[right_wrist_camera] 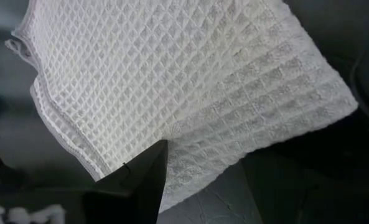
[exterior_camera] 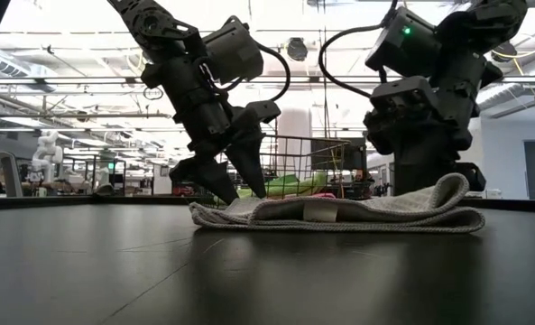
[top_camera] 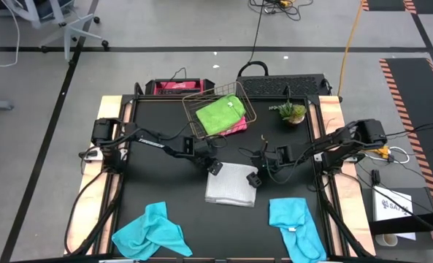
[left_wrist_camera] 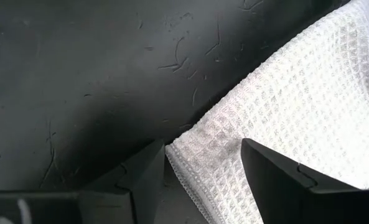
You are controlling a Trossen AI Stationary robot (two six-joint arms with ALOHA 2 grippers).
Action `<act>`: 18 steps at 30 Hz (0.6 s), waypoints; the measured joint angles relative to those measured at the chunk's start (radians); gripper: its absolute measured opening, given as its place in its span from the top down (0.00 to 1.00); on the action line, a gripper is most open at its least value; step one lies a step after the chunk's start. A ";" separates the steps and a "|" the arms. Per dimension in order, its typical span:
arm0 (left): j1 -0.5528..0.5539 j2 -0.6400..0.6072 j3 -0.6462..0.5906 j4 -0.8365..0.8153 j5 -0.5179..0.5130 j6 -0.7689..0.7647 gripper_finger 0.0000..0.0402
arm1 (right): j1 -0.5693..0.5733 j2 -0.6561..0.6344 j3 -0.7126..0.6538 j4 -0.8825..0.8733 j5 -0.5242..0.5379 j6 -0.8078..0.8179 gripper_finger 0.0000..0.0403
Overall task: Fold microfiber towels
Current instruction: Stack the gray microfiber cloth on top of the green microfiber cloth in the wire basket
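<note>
A light grey microfiber towel (top_camera: pixel 231 184) lies folded on the black table, its layers stacked flat (exterior_camera: pixel 339 215). My left gripper (left_wrist_camera: pixel 204 144) is open at the towel's far left corner (left_wrist_camera: pixel 178 149), one finger on each side of it, pointing steeply down (exterior_camera: pixel 244 194). My right gripper (right_wrist_camera: pixel 206 155) is open over the towel's far right part (top_camera: pixel 254 177); in the low view the towel hides its fingertips. Two turquoise towels lie crumpled near the front edge, one left (top_camera: pixel 150 232) and one right (top_camera: pixel 293 225). A lime green towel (top_camera: pixel 220 115) and a pink one (top_camera: pixel 238 128) sit in the basket. My left gripper stands astride the grey towel's far left corner (left_wrist_camera: pixel 190 162), coming from above and slanting down, with its fingertips (exterior_camera: pixel 226 194) low at the towel's end. I cannot tell whether they touch the cloth. The towel lies flat and slack on the table.
The copper wire basket (top_camera: pixel 201 102) stands at the far middle of the table. A small potted plant (top_camera: pixel 293 112) is at the far right. A black bar (top_camera: pixel 285 85) and a red box (top_camera: pixel 174 87) line the far edge. Bare table surface (top_camera: pixel 165 190) lies left of the grey towel.
</note>
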 joint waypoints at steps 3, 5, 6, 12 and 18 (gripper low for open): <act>-0.004 0.013 0.001 0.011 0.001 -0.010 0.46 | -0.001 0.000 0.000 0.004 0.007 0.000 0.50; -0.007 0.033 0.002 0.029 0.019 -0.023 0.46 | -0.001 0.000 0.000 0.006 0.010 0.000 0.50; -0.008 0.053 0.003 0.045 0.037 -0.030 0.46 | -0.001 0.001 -0.001 0.007 0.011 0.000 0.50; -0.020 0.092 0.007 0.058 0.063 -0.071 0.53 | -0.002 0.002 -0.001 0.012 0.012 0.000 0.51; -0.015 0.038 0.000 0.042 0.008 -0.026 0.78 | -0.002 0.003 -0.002 0.003 0.029 -0.004 0.67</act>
